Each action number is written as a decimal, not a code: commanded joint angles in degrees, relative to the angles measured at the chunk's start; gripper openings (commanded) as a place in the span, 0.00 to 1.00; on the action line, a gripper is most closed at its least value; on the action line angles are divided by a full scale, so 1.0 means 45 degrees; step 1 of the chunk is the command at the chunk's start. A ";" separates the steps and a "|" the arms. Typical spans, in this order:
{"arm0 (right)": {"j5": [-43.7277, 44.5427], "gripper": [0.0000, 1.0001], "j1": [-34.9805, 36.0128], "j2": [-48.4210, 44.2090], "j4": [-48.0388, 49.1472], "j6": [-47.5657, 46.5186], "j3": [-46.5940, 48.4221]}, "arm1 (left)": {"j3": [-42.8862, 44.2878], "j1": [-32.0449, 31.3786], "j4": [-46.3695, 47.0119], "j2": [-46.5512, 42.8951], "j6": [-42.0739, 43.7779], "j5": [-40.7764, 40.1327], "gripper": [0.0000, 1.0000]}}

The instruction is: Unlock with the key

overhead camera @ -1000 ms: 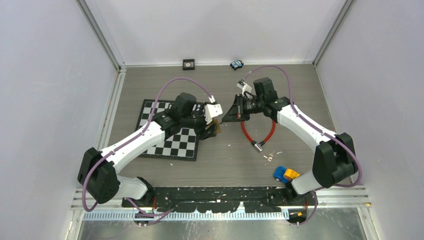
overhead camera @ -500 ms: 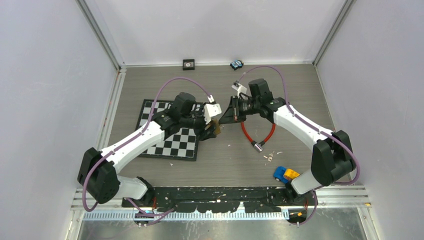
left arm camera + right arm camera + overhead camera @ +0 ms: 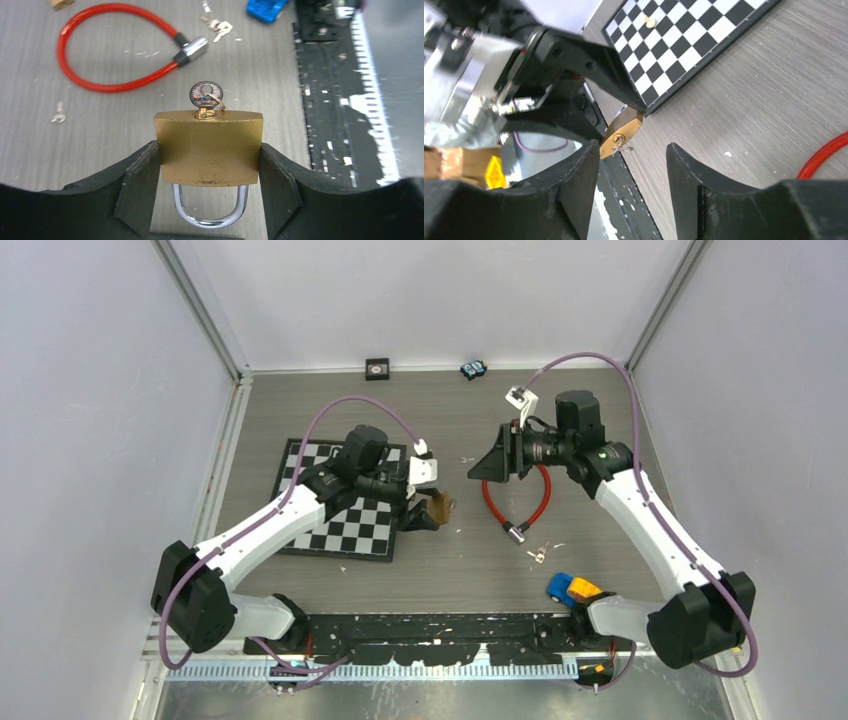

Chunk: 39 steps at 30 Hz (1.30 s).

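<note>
Grey wood-grain worktop (image 3: pixel 470 562) below; nearest, the left gripper (image 3: pixel 209 162) is clamped on the brass padlock (image 3: pixel 208 145), shackle (image 3: pixel 210 219) toward its wrist, the key (image 3: pixel 205 95) seated in its far face and jutting toward the right arm. Farther off, the right gripper (image 3: pixel 633 149) faces that key, jaws apart, holding nothing.
</note>
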 commanded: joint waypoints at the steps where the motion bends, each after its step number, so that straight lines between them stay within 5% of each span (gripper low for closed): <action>1: -0.1329 0.56 0.0377 -0.1063 -0.3794 -0.6724 0.1113 | 0.0033 0.0275 0.0546 -0.0626 -0.0117 0.3796 0.00; 7: 0.0588 0.57 0.2351 -0.2689 -0.5514 -1.0638 0.1248 | -0.0047 0.0364 0.0642 -0.0345 -0.1129 0.6248 0.00; 20: 0.3634 0.57 0.6149 -0.1774 -0.7048 -1.2674 0.2750 | -0.0134 0.0509 0.0736 0.0251 -0.1779 0.7787 0.00; 34: 0.6056 0.40 0.8311 -0.0314 -0.7005 -1.3022 0.3478 | -0.0271 0.0535 0.0741 0.0230 -0.1807 0.7717 0.00; 39: 0.6084 0.19 0.8387 -0.0304 -0.6665 -1.2586 0.3322 | -0.0373 0.0557 0.0741 0.0147 -0.1671 0.7504 0.00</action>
